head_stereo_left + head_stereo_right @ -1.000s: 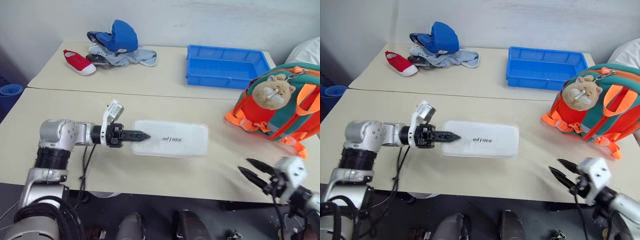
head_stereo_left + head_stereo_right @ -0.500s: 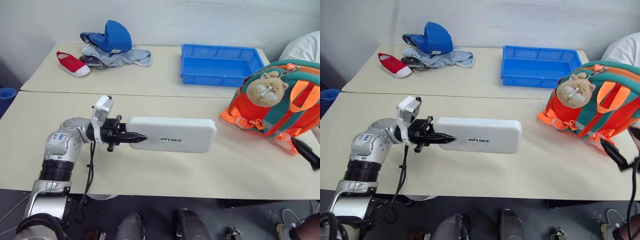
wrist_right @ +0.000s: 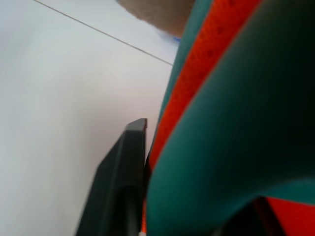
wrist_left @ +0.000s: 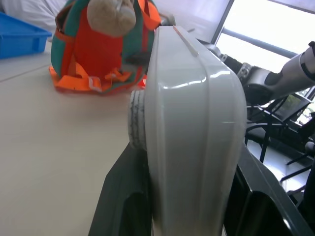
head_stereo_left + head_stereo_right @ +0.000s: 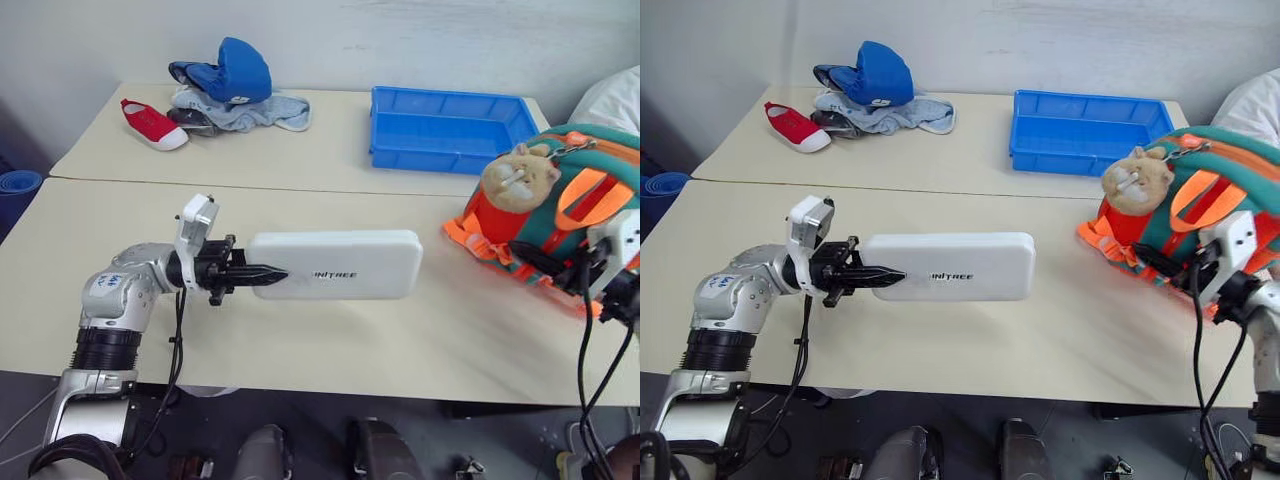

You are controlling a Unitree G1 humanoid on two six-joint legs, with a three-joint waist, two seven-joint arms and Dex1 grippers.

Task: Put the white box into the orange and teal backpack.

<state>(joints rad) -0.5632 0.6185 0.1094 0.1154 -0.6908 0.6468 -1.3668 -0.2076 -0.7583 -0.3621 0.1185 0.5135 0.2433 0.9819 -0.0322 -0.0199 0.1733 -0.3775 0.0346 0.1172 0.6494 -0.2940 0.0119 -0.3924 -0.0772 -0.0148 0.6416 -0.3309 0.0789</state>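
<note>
The white box [image 5: 340,265] hangs level just above the table, its dark lettering facing me. My left gripper [image 5: 262,272] is shut on its left end; in the left wrist view the box [image 4: 192,123] stands between the two fingers [image 4: 123,196]. The orange and teal backpack [image 5: 575,215] stands upright at the right edge of the table, its beige plush cat charm [image 5: 518,178] on the front. My right gripper [image 5: 525,262] presses against the backpack's lower front. In the right wrist view teal and orange fabric [image 3: 236,123] fills the gap beside one black finger [image 3: 123,177].
A blue tray [image 5: 450,130] sits at the back right. At the back left lie a pile of blue clothes [image 5: 235,95] and a red shoe [image 5: 155,122]. A person's white sleeve [image 5: 615,100] shows behind the backpack. Bare table [image 5: 430,330] lies between box and backpack.
The left gripper lifted the box a little higher and rolled its lettering toward me. The right gripper rose from the table's front edge, moved forward to the backpack and is closing on its fabric.
</note>
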